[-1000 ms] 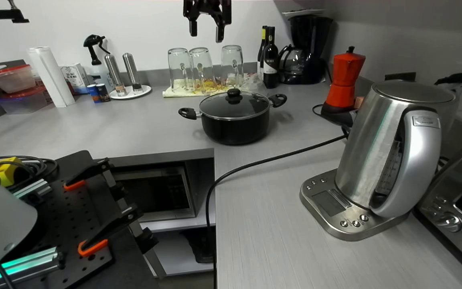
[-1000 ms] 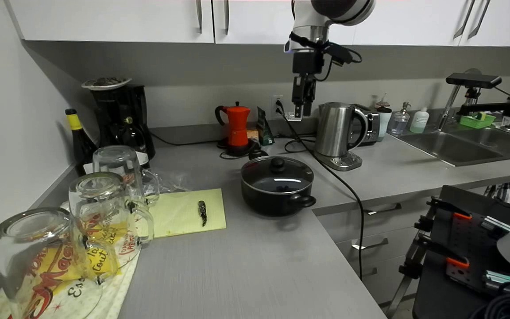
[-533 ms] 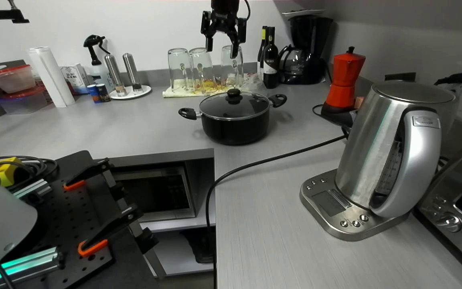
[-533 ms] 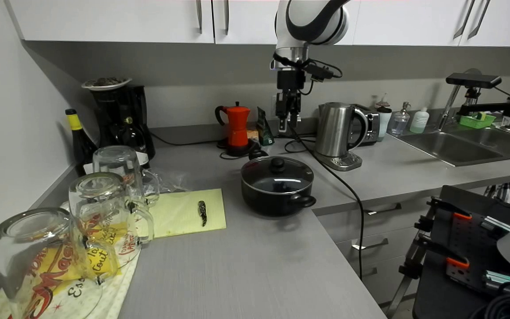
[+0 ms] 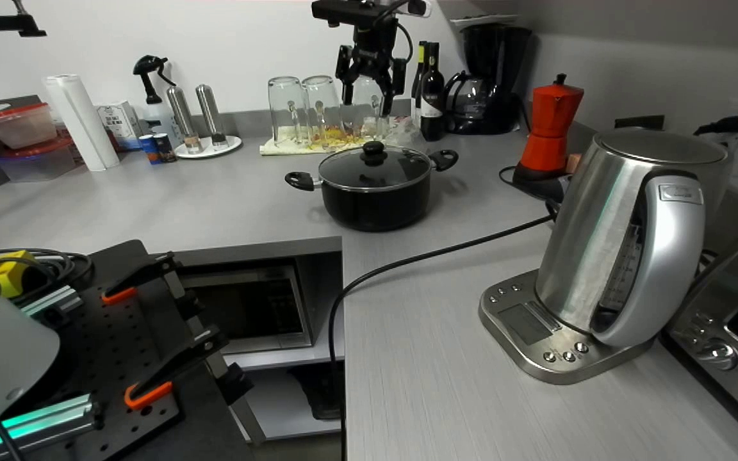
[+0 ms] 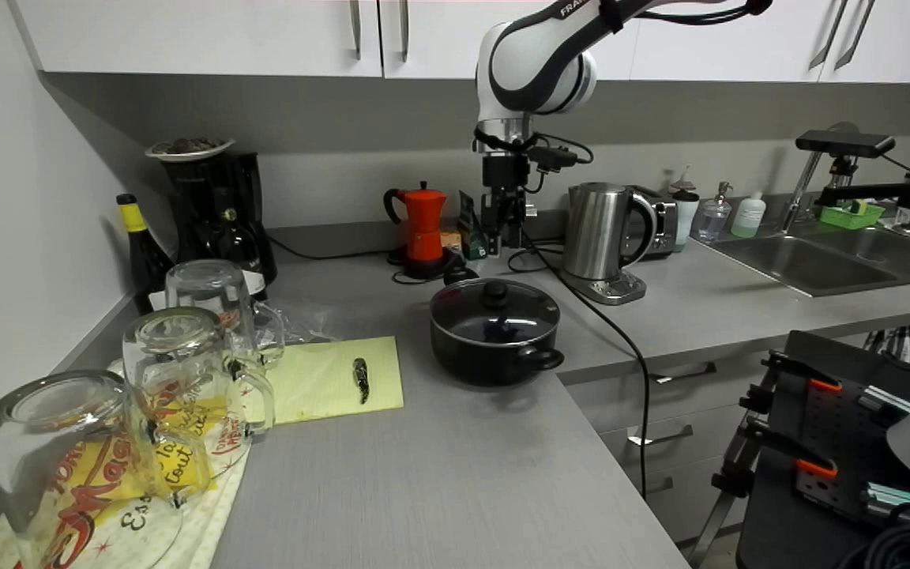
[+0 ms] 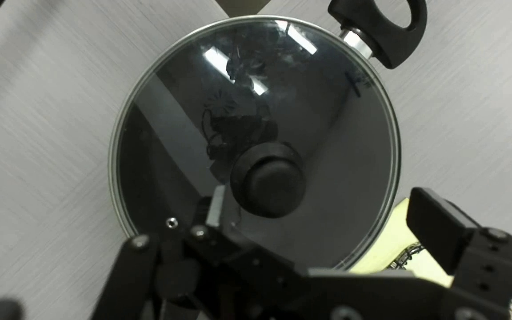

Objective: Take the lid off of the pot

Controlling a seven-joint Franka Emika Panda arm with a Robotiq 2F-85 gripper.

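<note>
The black pot (image 5: 375, 208) stands on the counter in both exterior views (image 6: 477, 359). The glass lid (image 5: 403, 168) lies flat on it, with a metal rim and dark centre knob (image 5: 373, 152). In the wrist view the lid (image 7: 336, 129) fills the middle, its knob (image 7: 274, 186) near the left fingertip, and a pot handle (image 7: 385, 38) shows at the top right. My gripper (image 5: 367, 105) is open and empty, pointing down above the lid and apart from it. It also shows above the pot in an exterior view (image 6: 504, 243). In the wrist view its fingers (image 7: 325, 217) are wide apart.
Upturned glass mugs (image 6: 178, 379) and a yellow cloth (image 6: 321, 383) lie beside the pot. A black cord (image 5: 452, 245) crosses the counter near it. A steel kettle (image 5: 580, 237), red moka pot (image 5: 547, 125), bottles (image 5: 432, 96) and coffee maker (image 5: 497, 70) stand around.
My gripper has come down and moved right in an exterior view where it began near the top edge, left and down in the other, closer over the lid. The pot and lid have not moved.
</note>
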